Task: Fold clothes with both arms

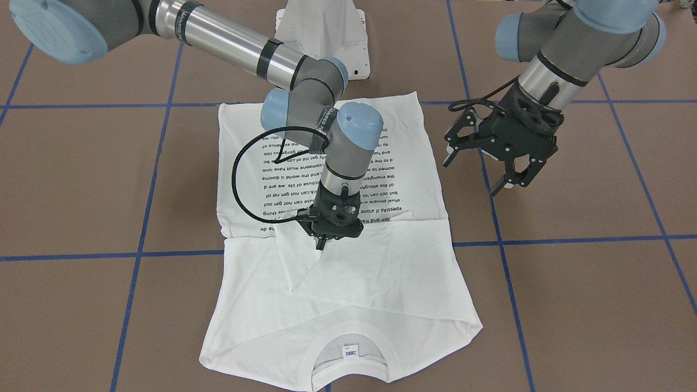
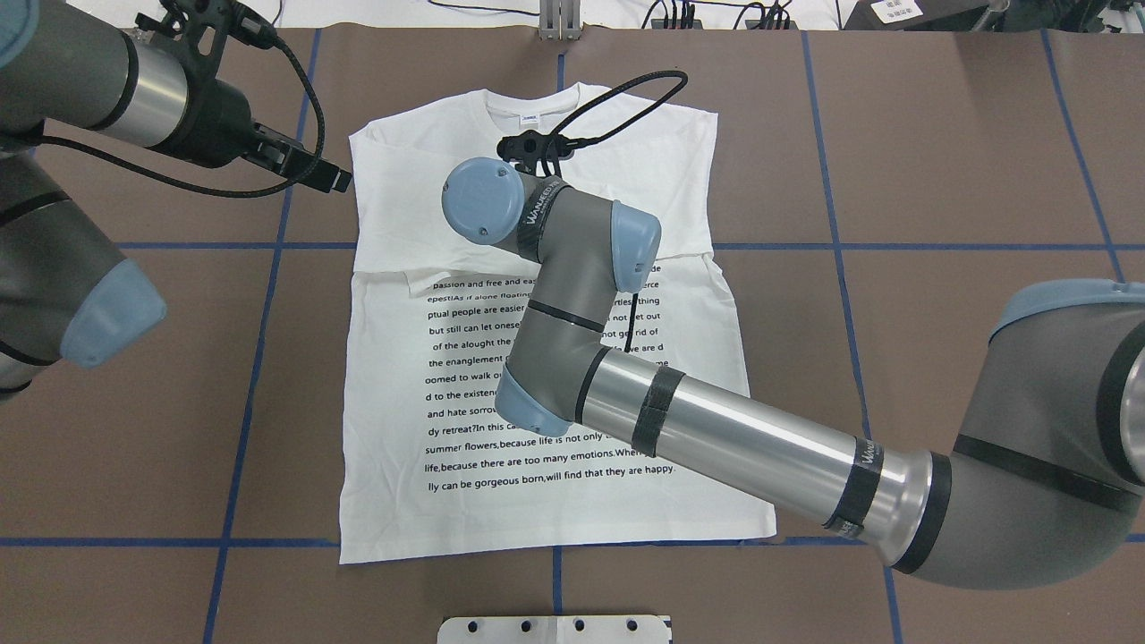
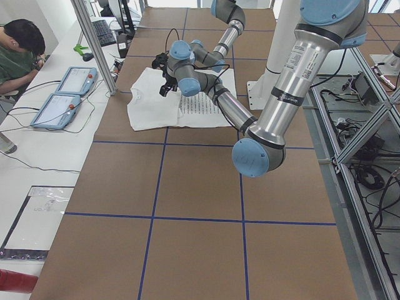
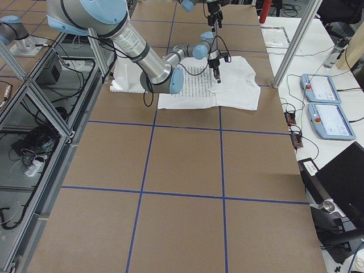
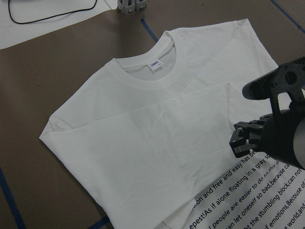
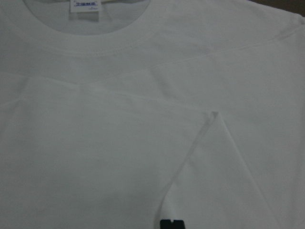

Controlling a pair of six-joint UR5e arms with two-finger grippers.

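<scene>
You see T-shirt [image 1: 370,283] flat on desk [image 1: 572,299] | right tool [image 1: 321,243] pinched together, pointing down onto it, hold unclear | left tool [image 1: 472,175] spread wide, empty

— Where is the right arm [image 2: 742,438]?

— It reaches in from the near right toward the middle. The elbow is bent and the wrist is turned straight down, so the right gripper [image 1: 322,239] points down too, low, with its fingers pressed together.

— And the left arm [image 1: 550,81]?

— That one is off at the left side, well apart from the other. Its forearm slants down and inward. The left gripper [image 1: 474,174] hangs raised and tilted, with its fingers spread wide apart.
</scene>
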